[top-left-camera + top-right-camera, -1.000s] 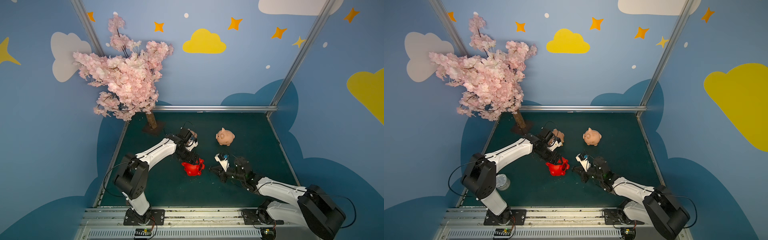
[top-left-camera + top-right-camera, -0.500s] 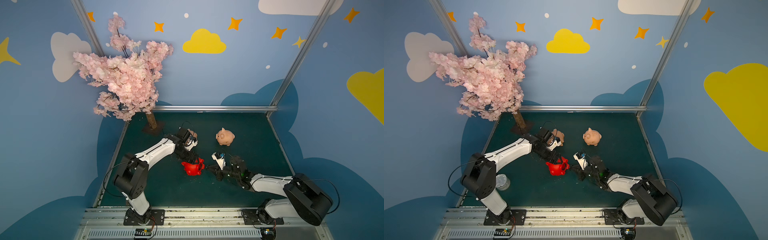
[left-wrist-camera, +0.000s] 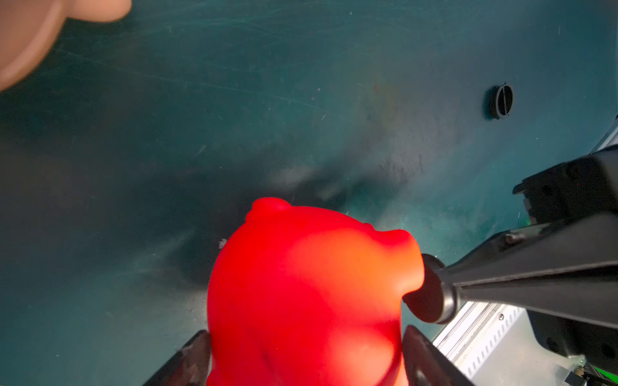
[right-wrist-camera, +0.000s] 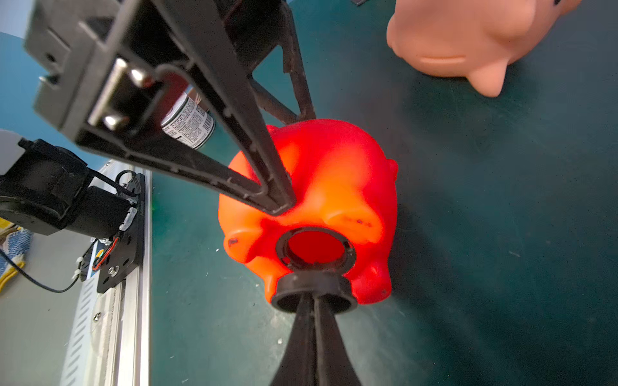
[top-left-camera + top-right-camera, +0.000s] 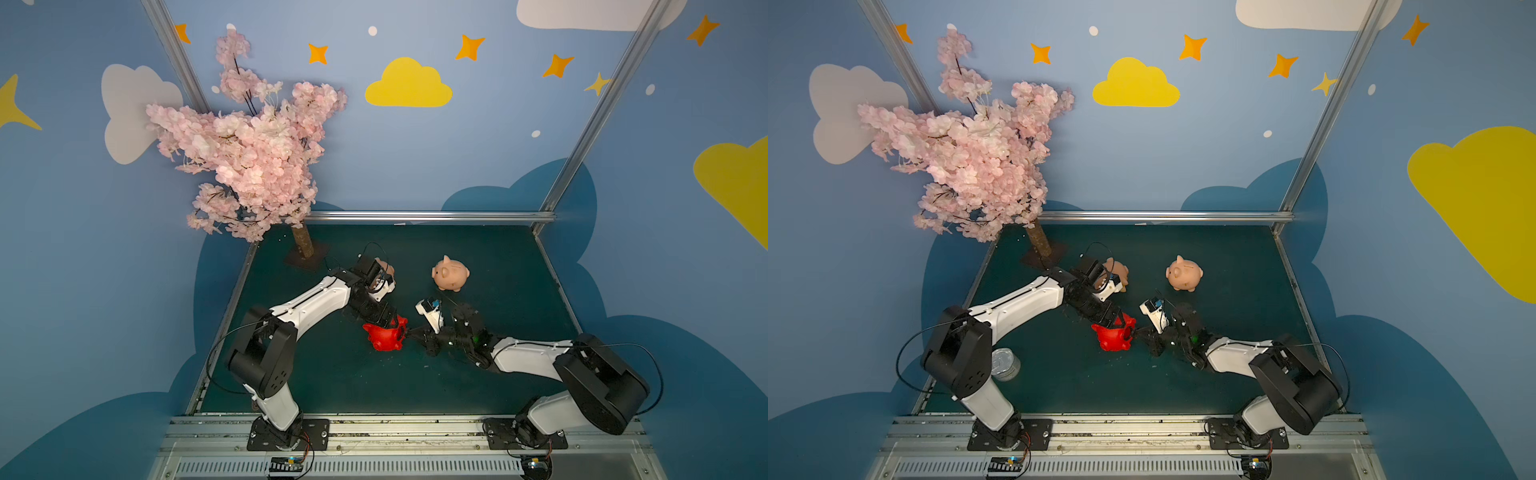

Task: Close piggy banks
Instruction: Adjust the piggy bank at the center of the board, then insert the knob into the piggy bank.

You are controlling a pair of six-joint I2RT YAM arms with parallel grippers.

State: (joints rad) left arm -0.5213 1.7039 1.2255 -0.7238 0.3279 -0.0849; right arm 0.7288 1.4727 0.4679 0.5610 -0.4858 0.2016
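A red piggy bank (image 5: pixel 384 337) (image 5: pixel 1115 337) lies on its side mid-mat. My left gripper (image 3: pixel 307 361) (image 5: pixel 386 322) is shut on its body (image 3: pixel 301 294), one finger on each flank. Its round belly hole (image 4: pixel 316 247) stands uncovered and faces my right gripper (image 4: pixel 312 302) (image 5: pixel 413 332). That gripper is shut on a small black plug (image 4: pixel 314 290) (image 3: pixel 431 290), held right at the hole's rim. One peach piggy bank (image 5: pixel 451 274) (image 5: pixel 1185 274) (image 4: pixel 468 40) stands upright further back. A second peach piggy bank (image 5: pixel 384 266) (image 5: pixel 1119 270) is half hidden behind my left wrist.
A pink blossom tree (image 5: pixel 257 166) stands on a base (image 5: pixel 305 253) at the back left corner. A loose black plug (image 3: pixel 501 100) lies on the green mat. A small tin can (image 5: pixel 1005 365) sits by the left arm's base. A metal rail (image 5: pixel 374 432) runs along the front.
My right arm has slid left across the mat and brought the plug up to the red piggy bank's belly. The left arm and the pig have stayed put.
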